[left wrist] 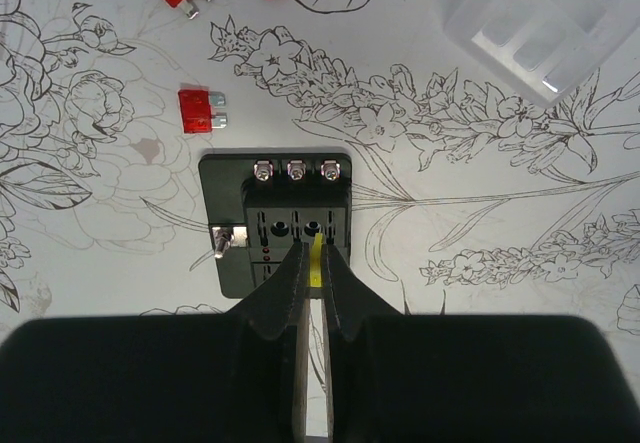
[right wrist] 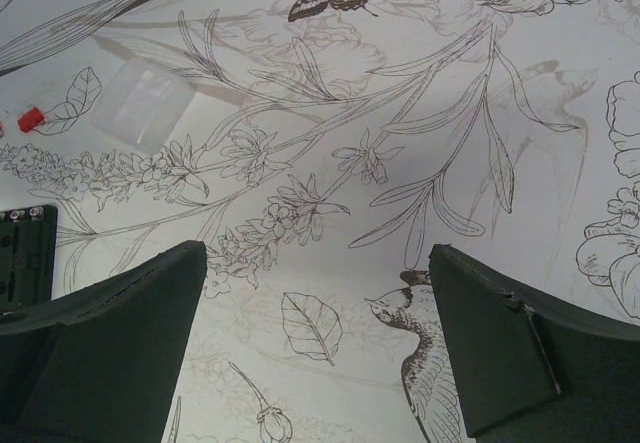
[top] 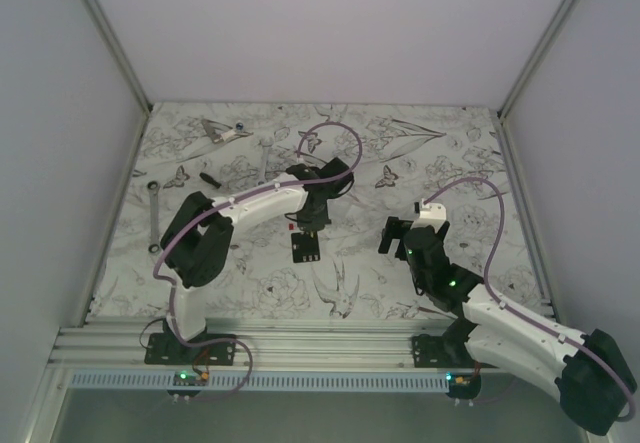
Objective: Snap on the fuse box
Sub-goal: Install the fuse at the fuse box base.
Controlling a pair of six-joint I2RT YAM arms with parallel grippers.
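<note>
Fuse box [left wrist: 225, 213] flat on table [left wrist: 500, 313] | left tool [left wrist: 314, 263] pinches yellow fuse [left wrist: 316, 251] at its slots | right tool [right wrist: 318, 263] wide open, empty

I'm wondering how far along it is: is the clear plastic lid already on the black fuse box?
No, the clear lid lies apart from the fuse box, whose slots are uncovered.

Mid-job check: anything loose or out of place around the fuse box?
Three red fuses lie loose beside the fuse box, not in any slot, and the clear cover lies apart, off the box. The left gripper is shut on a thin yellow piece over a slot.
</note>
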